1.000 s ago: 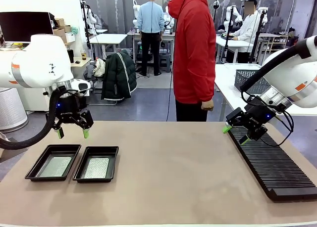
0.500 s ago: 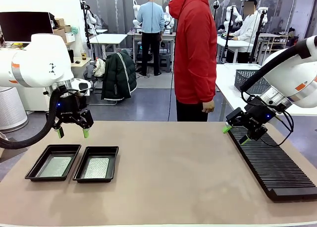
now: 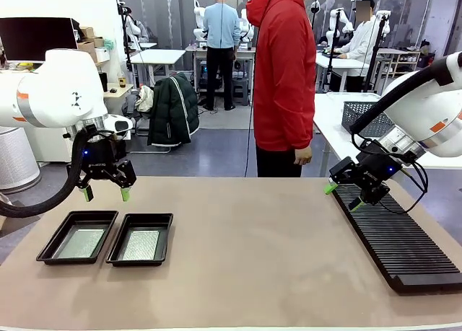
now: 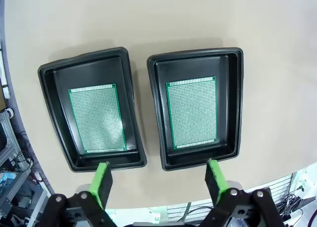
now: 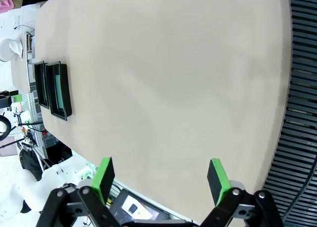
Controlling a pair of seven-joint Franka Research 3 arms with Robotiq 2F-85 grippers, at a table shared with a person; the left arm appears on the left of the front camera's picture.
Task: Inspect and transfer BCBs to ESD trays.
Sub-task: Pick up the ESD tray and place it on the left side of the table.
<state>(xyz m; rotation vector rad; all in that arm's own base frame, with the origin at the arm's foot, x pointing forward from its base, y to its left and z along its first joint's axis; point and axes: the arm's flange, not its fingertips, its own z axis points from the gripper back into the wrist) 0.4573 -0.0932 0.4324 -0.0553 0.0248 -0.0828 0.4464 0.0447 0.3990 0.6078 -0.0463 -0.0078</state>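
Green BCBs [image 4: 95,118] [image 4: 191,113] lie one per ESD tray [image 3: 79,236] [image 3: 141,239] at the table's 8 o'clock, long axes 12-to-6; no legible print. Left gripper [image 3: 105,194] and right gripper [image 3: 340,197] hover, jaws apart, empty.

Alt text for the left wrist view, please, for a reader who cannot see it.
Two black ESD trays lie side by side, not touching, on a tan table, each holding one flat green BCB. The open left gripper hovers above them, holding nothing.

Left gripper [image 3: 105,194] raised, fingers [image 4: 101,180] spread wide, empty, right gripper [image 3: 343,197] tilted, fingers apart, empty
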